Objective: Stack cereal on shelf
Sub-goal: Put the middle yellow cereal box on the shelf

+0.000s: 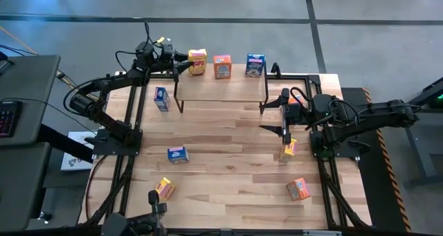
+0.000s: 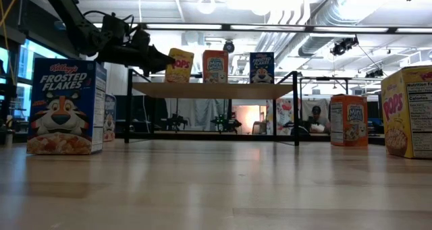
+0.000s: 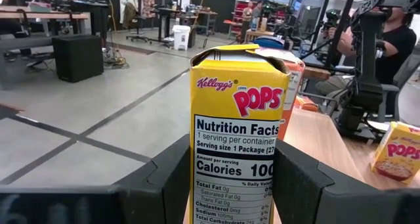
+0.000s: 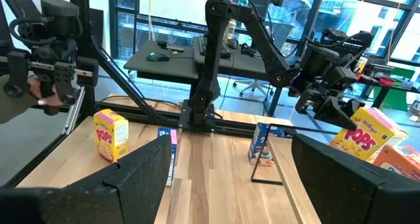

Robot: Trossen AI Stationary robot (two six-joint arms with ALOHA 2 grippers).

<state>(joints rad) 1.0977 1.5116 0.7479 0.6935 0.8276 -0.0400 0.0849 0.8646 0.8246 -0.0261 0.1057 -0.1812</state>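
**Onlooker A:** Look at the left gripper (image 1: 181,61). Its fingers (image 3: 172,178) are clamped on either side of a yellow Pops box (image 3: 237,135), upright, right at the left end of the shelf (image 1: 221,88). From the low camera I'd say the box (image 2: 179,65) is down at the shelf top or a hair above it; I can't tell which.

**Onlooker B:** So the job now is letting go cleanly?

**Onlooker A:** That's my read. It should make sure the bottom is flat on the wood, open evenly, then back straight away from the shelf so a finger doesn't drag the box over. The orange box (image 1: 222,66) is just beside it, so no swinging sideways.

**Onlooker B:** And the rest?

**Onlooker A:** The blue box (image 1: 255,65) stands further along, so 3 in a row up there. On the table: a blue one (image 1: 161,98) near the shelf's left leg, another blue (image 1: 177,154) standing mid-table, a yellow one (image 1: 164,188) toward the front, an orange one (image 1: 298,189) front right.

**Onlooker B:** The right gripper (image 1: 284,134)?

**Onlooker A:** Its fingers (image 4: 105,188) are spread wide with nothing between them, hovering near a yellow box (image 1: 288,149) on the table. Waiting, I'd guess.
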